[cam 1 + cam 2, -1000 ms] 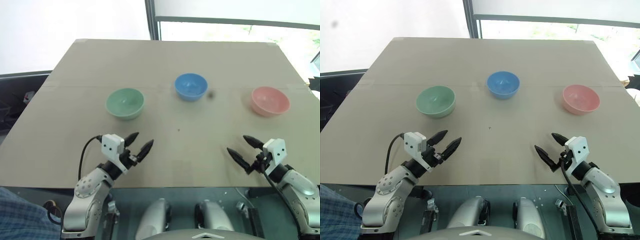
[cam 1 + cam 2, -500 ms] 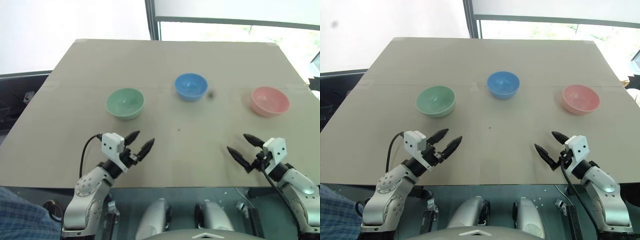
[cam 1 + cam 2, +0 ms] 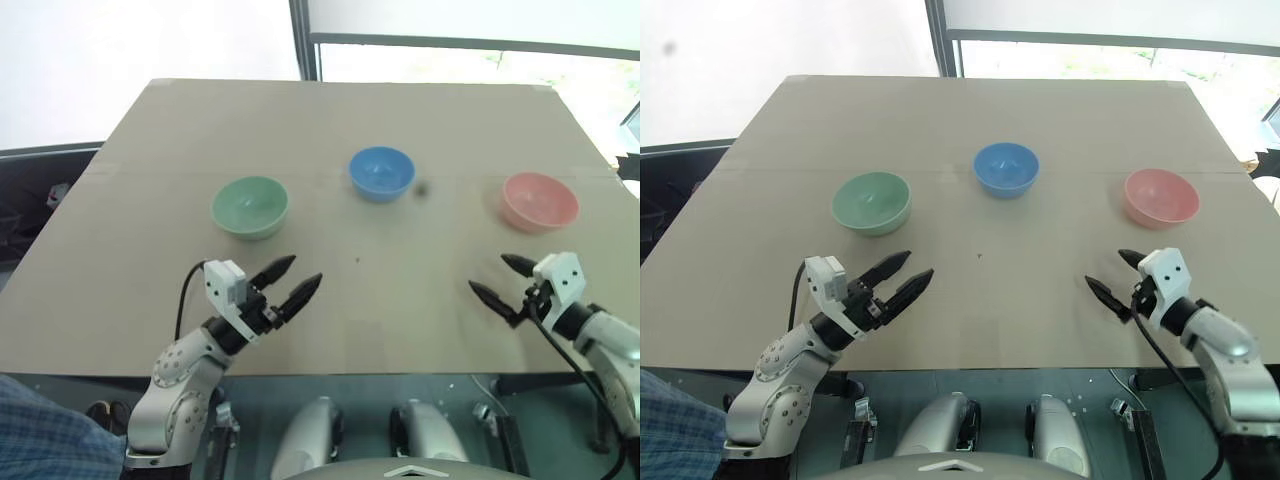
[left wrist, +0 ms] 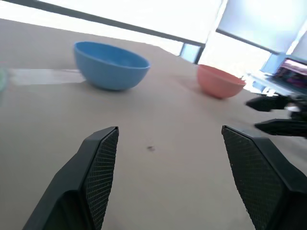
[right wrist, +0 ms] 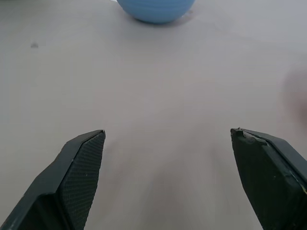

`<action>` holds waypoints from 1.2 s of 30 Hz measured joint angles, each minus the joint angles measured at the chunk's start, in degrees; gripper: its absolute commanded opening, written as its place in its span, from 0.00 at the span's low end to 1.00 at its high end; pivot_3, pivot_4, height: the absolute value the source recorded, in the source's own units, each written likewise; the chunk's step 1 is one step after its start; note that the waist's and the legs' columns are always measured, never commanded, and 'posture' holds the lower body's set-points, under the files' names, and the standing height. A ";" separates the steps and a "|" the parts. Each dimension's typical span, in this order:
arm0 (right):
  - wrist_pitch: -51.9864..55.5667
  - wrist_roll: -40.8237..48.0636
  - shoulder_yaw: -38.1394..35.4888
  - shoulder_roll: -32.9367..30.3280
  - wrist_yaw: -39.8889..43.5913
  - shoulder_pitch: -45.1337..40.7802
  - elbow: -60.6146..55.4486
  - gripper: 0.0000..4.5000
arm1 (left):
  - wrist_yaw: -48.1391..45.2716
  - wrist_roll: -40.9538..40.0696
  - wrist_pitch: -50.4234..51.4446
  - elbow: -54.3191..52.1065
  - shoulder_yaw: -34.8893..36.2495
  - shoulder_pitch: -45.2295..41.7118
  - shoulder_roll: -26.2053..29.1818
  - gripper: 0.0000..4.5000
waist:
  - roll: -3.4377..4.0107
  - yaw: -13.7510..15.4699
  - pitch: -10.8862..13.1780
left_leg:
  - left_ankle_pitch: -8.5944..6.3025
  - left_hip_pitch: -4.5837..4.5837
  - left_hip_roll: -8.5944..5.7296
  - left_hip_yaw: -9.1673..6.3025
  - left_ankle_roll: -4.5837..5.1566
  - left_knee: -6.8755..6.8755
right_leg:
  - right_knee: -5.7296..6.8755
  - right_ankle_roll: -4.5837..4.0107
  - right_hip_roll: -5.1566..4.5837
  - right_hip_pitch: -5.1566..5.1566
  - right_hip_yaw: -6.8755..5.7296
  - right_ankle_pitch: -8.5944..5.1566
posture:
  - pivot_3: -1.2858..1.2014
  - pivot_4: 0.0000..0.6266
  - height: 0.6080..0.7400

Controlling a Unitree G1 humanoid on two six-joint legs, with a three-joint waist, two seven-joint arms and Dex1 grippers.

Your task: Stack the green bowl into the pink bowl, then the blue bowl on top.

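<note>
Bright daylight from the far window [image 3: 470, 60] blows out white; wrist views look soft.

One green bowl [image 3: 249, 206], one blue bowl [image 3: 382, 173], one pink bowl [image 3: 540, 201].

Three bowls stand well apart in a row across the tabletop [image 3: 330, 320]: the green bowl [image 3: 249, 207] at the left, the blue bowl [image 3: 381, 173] in the middle and slightly farther back, the pink bowl [image 3: 540, 202] at the right.
</note>
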 measured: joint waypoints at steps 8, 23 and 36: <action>2.35 -9.27 6.29 -7.86 1.46 -14.48 8.93 0.97 | -6.95 -1.59 -0.34 -1.33 -1.85 -2.15 4.16 0.81 | 0.05 0.05 0.00 | 0.07 -0.04 0.00 0.02 -0.10 0.05 | -0.02 0.00 0.05 0.06 -0.01 0.00 | 0.52 0.24 1.00; 3.65 -18.01 15.49 -6.84 8.49 -38.16 43.07 0.92 | -8.96 1.35 -2.73 -1.21 -3.93 -5.73 5.72 0.81 | 0.06 -0.07 0.01 | 0.10 -0.03 0.01 0.04 -0.14 0.05 | -0.04 0.01 0.07 0.09 0.01 0.01 | 0.52 0.24 1.00; -1.55 -21.42 17.51 -5.57 10.95 -43.66 50.65 0.02 | -8.49 1.43 -3.20 -1.19 -3.85 -4.35 5.82 0.81 | 0.03 -0.38 -0.06 | 0.09 0.01 0.03 0.02 -0.15 0.05 | -0.02 0.00 0.04 0.10 0.01 0.03 | 0.52 0.24 1.00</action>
